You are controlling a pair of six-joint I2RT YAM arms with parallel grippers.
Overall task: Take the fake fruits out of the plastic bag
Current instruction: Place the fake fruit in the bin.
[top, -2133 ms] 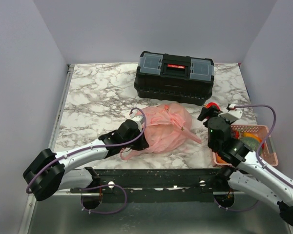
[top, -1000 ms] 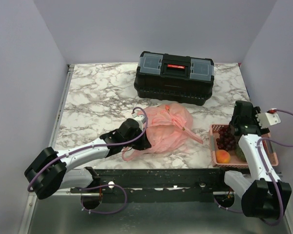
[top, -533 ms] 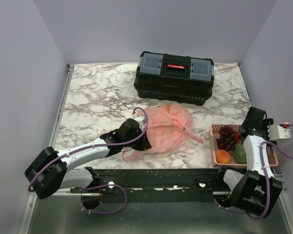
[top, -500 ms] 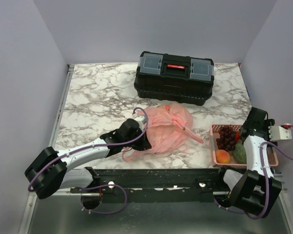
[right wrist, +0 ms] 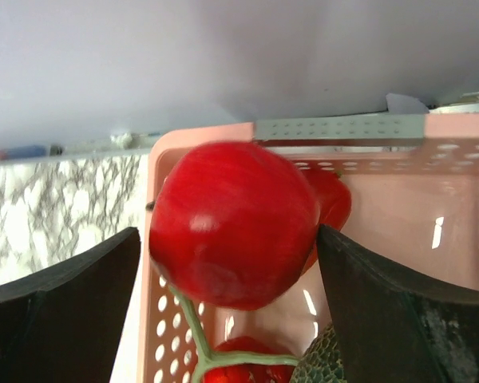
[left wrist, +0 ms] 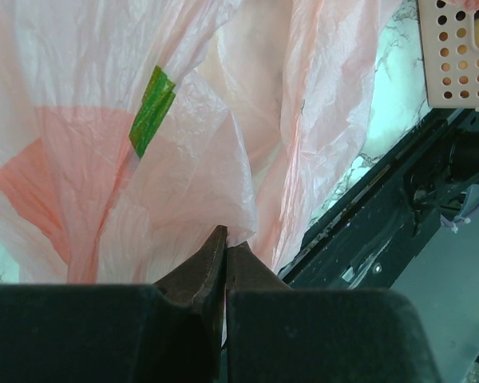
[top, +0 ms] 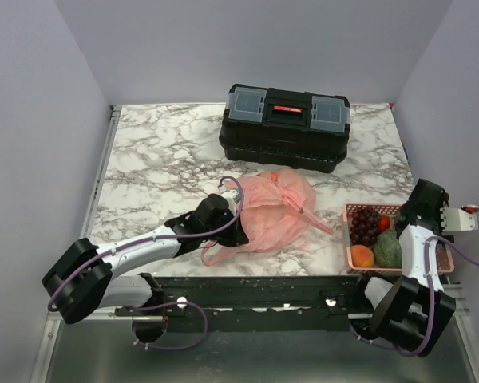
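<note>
The pink plastic bag [top: 271, 206] lies crumpled mid-table, and a green patch [left wrist: 152, 112] shows through its film. My left gripper [top: 230, 231] is shut on a fold of the bag [left wrist: 184, 152] at its near left edge, fingertips [left wrist: 217, 243] pressed together. My right gripper [top: 407, 219] hangs over the right side of the pink basket [top: 347, 239]. Its jaws stand open around a red round fruit [right wrist: 231, 235], with a gap on the left side. In the basket lie purple grapes [top: 366, 226], an orange fruit [top: 362, 257], a greenish one [top: 388, 251] and a small red one [top: 384, 224].
A black toolbox [top: 286, 126] stands at the back of the marble table [top: 160, 159]. The basket's slotted wall [right wrist: 156, 351] and a green stem [right wrist: 193, 343] sit under the red fruit. Purple walls close in on both sides. A black rail [top: 255, 289] runs along the near edge.
My right arm has swung right and nearer over the basket, uncovering the greenish fruit, and its jaws have widened around the red fruit. The left gripper and the bag have not moved.
</note>
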